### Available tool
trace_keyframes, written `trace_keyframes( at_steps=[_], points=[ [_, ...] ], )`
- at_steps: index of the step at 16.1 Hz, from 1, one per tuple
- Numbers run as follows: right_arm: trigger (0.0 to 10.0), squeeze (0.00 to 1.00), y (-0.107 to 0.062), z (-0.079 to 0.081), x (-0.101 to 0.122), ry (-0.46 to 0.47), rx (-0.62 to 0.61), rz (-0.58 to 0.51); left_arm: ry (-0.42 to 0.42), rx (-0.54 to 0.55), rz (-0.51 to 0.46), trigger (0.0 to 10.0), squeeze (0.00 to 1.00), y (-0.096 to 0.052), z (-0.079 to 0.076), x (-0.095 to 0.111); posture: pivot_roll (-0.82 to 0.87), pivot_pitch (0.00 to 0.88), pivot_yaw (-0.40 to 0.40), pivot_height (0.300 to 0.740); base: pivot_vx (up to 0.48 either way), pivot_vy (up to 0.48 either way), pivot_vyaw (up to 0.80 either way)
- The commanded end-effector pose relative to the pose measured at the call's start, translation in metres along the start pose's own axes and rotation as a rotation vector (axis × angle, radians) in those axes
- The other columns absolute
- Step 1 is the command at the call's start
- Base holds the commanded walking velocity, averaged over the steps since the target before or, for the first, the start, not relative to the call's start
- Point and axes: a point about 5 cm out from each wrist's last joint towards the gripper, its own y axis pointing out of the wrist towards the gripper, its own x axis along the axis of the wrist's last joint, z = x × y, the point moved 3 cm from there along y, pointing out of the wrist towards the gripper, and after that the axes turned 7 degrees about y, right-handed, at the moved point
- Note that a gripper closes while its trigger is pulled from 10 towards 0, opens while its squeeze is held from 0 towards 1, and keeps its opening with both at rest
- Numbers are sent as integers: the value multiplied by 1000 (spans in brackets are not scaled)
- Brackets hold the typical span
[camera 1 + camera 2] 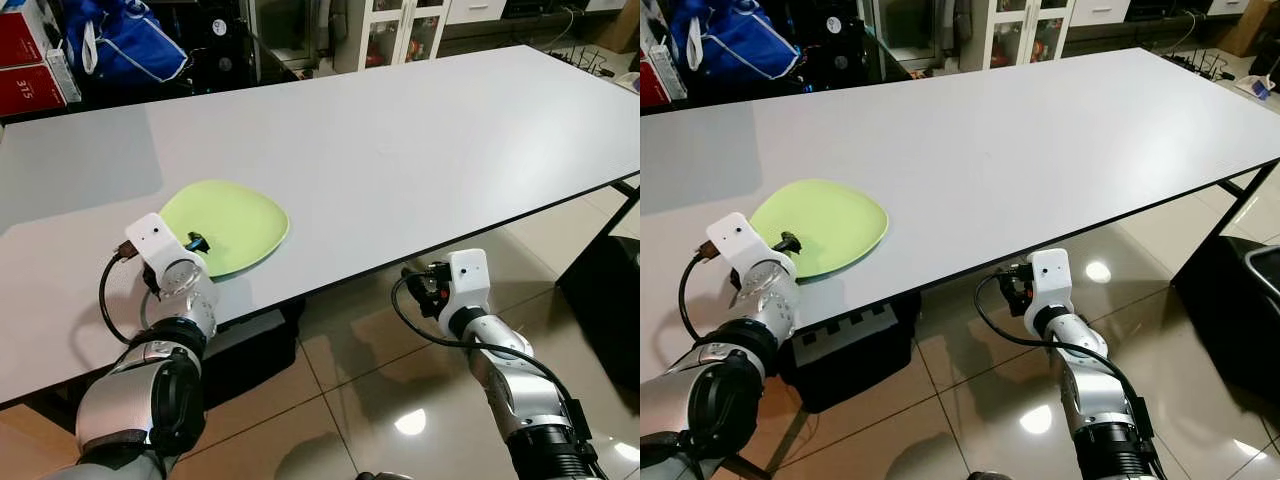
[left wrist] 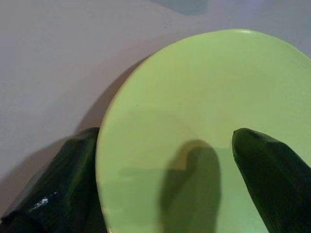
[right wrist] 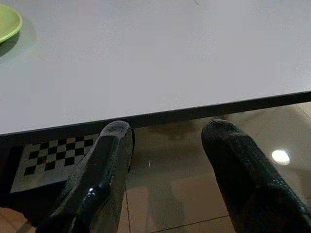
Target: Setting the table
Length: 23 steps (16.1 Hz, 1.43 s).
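While the table (image 1: 420, 140) takes most of the scene, long and white, with bare surface on every side of the plate, is best treated as free room for sliding. Lies flat near the front edge at the robot's left, the green plate (image 1: 240, 225), its near rim under the left gripper (image 1: 197, 242). Has one black finger over the plate and one beside the rim on the table side in the left wrist view, fingers apart, so not clenched and apparently holding nothing. To do this step well: should lift straight up and draw back slowly, without hooking the rim, because a light plate so close to the edge could be dragged off. Better also to check that the plate sits fully on the surface. Hangs below the table edge with fingers spread and nothing between them, the right gripper (image 3: 167, 145), above the tiled floor (image 1: 350, 400); should stay low and still.
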Motion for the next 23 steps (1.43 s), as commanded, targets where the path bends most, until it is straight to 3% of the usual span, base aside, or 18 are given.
trace_keyframes(
  at_steps=[1, 7, 8, 13, 16, 19, 23],
  points=[
    [10000, 0, 2, -1, 4, -26, 7, -5, 18, 35, 145, 10000, 0, -3, 12, -36, -143, 0, -38, 740, 0, 0, 0],
    [10000, 0, 0, 1, 3, -26, 13, -3, 5, 115, 157, 10000, 0, 2, 35, -36, -137, 0, -43, 740, 0, 0, 0],
    [10000, 0, 0, 1, 2, -27, 15, -1, 19, 137, 154, 10000, 0, 3, 46, -37, -132, 0, -49, 740, 0, 0, 0],
    [10000, 0, 1, 1, 1, -31, 23, 6, 21, 183, 128, 10000, 0, 8, 70, -30, -115, 0, -59, 740, 0, 0, 0],
    [10000, 0, 3, 4, 1, -30, 30, 6, 19, 168, 123, 10000, 0, 8, 64, -28, -113, 0, -60, 740, 0, 0, 0],
    [10000, 0, 3, 5, 2, -30, 33, 6, 27, 130, 120, 10000, 0, 7, 49, -25, -119, 0, -59, 740, 0, 0, 0],
    [10000, 0, 0, 1, 2, -33, 30, 5, 8, 153, 92, 10000, 0, 10, 54, -15, -118, 0, -60, 740, 0, 0, 0]
  ],
)
